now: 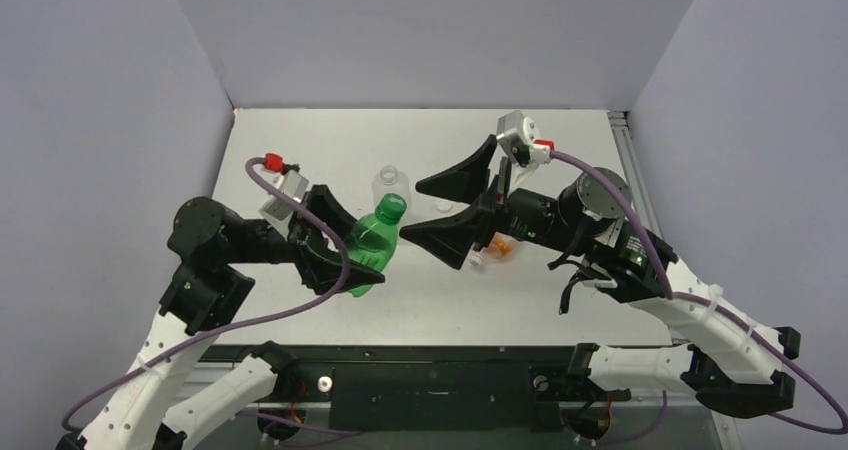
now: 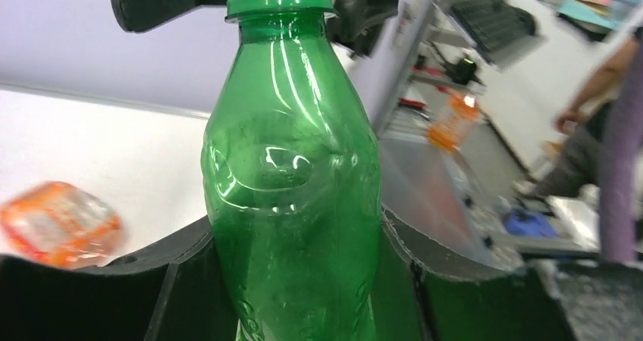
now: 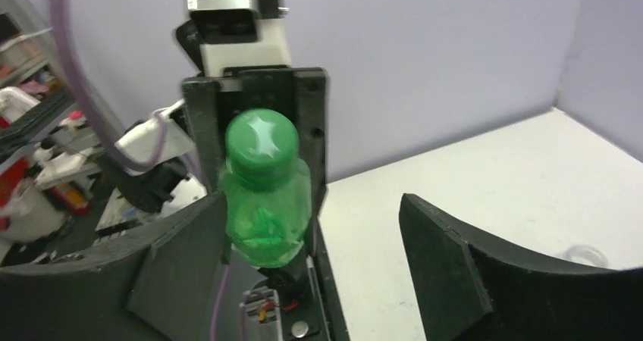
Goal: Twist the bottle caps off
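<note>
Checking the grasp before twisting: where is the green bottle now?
The green bottle is left of centre in the top view, gripped in the left hand, its cap toward the open right hand; the clear bottle stands just behind.

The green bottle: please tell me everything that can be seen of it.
The green bottle is see-through green plastic with a narrow waist and a ring under the neck, and it looks empty. Its green cap is still on. The left gripper is shut around its lower body and holds it tilted, cap toward the right gripper, which stands open just short of the cap and does not touch it. Whether the base touches the table cannot be told.
</note>
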`<state>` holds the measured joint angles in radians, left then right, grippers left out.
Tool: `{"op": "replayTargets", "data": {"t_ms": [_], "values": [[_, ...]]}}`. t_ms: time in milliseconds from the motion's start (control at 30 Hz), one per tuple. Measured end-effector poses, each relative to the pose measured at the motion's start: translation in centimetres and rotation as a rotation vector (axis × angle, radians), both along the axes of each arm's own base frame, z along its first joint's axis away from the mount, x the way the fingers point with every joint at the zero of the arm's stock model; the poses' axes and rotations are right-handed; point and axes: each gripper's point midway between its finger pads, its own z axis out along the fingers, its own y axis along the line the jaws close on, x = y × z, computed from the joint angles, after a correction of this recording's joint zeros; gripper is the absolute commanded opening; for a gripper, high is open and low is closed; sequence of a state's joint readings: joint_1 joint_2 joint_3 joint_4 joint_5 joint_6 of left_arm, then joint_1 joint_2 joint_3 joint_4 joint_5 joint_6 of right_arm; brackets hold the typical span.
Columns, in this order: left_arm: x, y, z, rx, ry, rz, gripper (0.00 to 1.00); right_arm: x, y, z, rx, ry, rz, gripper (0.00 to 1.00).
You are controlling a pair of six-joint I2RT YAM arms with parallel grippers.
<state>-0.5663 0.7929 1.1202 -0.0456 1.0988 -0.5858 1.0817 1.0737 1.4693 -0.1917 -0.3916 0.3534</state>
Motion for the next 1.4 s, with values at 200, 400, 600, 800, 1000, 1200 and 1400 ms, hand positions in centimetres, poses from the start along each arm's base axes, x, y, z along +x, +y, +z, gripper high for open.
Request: {"op": "replayTargets", "data": {"t_ms": [200,400,600,800,1000,1200,1400], "values": [[4.1,1.6,1.1,-0.06,-0.243,0.355,0.0,3.1,-1.3,1.5,0.009,0.066,-0.19,0.85],[10.8,3.9,-1.7,0.029,-0.432,0.721,0.0,5.7,0.2,4.7,0.073,0.16,-0.375,0.87],[14.9,5.4,-5.7,0.206,-0.534,0.91,0.0,7.4,6.0,4.3,-0.003,0.225,-0.558,0.88],[15.3,6.4,-5.6,0.262,-0.63,0.987,0.0,9.7,7.9,-1.0,-0.148,0.243,-0.771,0.85],[15.6,7.2,-5.1,0.269,-0.661,1.033,0.0,11.3,6.3,-1.8,-0.146,0.264,-0.901,0.78],[15.6,7.2,-5.1,0.271,-0.66,1.034,0.0,12.8,5.8,-2.6,-0.124,0.308,-0.935,0.66],[15.8,7.0,-5.5,0.285,-0.654,1.028,0.0,13.4,6.2,-2.8,-0.096,0.345,-0.918,0.45]]}}
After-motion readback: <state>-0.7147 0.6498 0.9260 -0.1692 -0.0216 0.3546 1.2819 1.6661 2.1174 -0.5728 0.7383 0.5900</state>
